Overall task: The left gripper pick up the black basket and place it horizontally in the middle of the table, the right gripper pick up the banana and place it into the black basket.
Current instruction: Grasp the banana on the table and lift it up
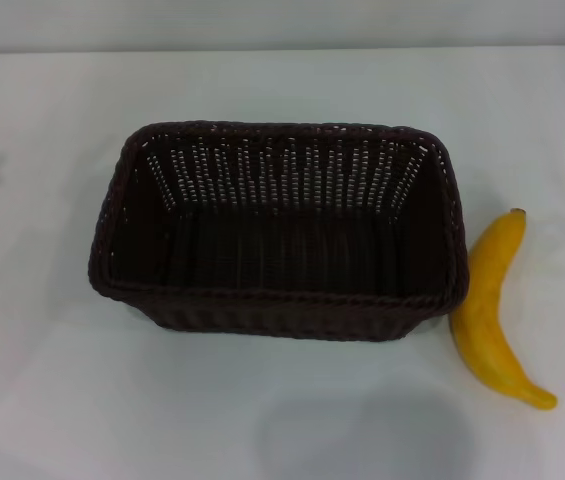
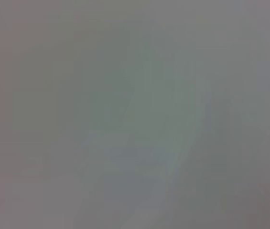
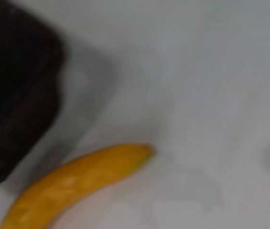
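Neither hand shows in any view, so whether either is spread or pressed together cannot be told. On the white surface (image 1: 52, 400) the black basket (image 1: 282, 232) sits upright with its long side across the head view, nothing inside it. Just beside its right end lies 1 banana (image 1: 493, 312), outside the basket, apparently touching its near corner.

Woven wicker basket (image 1: 282, 300); smooth banana (image 1: 492, 310)
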Controlling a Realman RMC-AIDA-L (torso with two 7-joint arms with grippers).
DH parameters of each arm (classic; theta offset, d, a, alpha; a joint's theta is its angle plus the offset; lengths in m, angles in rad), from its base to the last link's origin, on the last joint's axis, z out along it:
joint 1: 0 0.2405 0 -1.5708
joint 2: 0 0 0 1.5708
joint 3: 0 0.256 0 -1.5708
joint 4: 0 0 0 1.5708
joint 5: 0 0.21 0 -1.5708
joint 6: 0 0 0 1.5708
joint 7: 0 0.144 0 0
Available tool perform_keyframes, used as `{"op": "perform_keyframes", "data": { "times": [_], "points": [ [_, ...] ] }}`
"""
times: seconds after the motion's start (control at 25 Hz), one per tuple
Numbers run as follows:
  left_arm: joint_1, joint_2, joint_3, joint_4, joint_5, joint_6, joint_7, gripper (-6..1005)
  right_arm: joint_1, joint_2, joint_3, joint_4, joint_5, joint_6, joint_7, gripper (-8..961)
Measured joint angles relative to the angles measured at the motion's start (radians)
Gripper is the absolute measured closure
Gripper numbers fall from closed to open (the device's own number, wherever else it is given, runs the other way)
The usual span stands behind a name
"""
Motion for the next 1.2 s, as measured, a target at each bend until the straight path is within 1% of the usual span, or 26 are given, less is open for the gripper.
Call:
{"op": "perform_keyframes", "data": {
  "times": [0.04,0.08,0.12,0.16,0.2,0.28,0.4,0.6,0.8,0.96,1.16,1.2],
  "points": [
    [-0.003,0.002,0.0,0.001,0.0,0.0,-0.001,105,0.001,0.022,-0.037,0.014,-0.006,0.004,0.012,115],
    [-0.004,0.005,0.001,0.001,0.001,0.0,-0.003,105,0.002,0.033,-0.062,0.021,-0.007,0.005,0.022,115],
    [-0.005,0.008,0.002,0.001,0.002,0.0,-0.004,105,0.003,0.051,-0.097,0.031,-0.01,0.005,0.035,115],
    [-0.006,0.009,0.003,0.0,0.002,0.0,-0.004,105,0.004,0.056,-0.105,0.033,-0.01,0.005,0.04,115],
    [-0.006,0.01,0.005,-0.002,0.003,-0.001,-0.004,105,0.005,0.073,-0.132,0.043,-0.011,0.004,0.056,115],
    [-0.006,0.01,0.002,-0.004,0.016,-0.004,0.002,104,0.009,0.096,-0.148,0.054,-0.013,0.007,0.075,115],
    [-0.005,0.011,-0.002,-0.016,0.029,-0.006,0.006,104,0.015,0.12,-0.175,0.056,-0.016,0.007,0.105,115],
    [0.006,0.014,-0.004,-0.022,0.022,-0.007,0.025,104,0.012,0.126,-0.277,0.056,0.027,0.002,0.201,116],
    [0.003,0.024,-0.012,-0.028,0.023,-0.008,0.044,104,0.013,0.129,-0.374,0.06,0.093,-0.003,0.293,119],
    [-0.003,0.024,-0.015,-0.037,0.025,-0.009,0.083,104,0.009,0.131,-0.456,0.095,0.167,-0.031,0.36,121],
    [-0.004,0.029,-0.016,-0.036,0.025,-0.009,0.083,104,0.001,0.133,-0.499,0.119,0.202,-0.069,0.434,123],
    [-0.003,0.03,-0.016,-0.034,0.025,-0.009,0.083,104,0.001,0.133,-0.52,0.119,0.204,-0.078,0.452,124]
  ]
}}
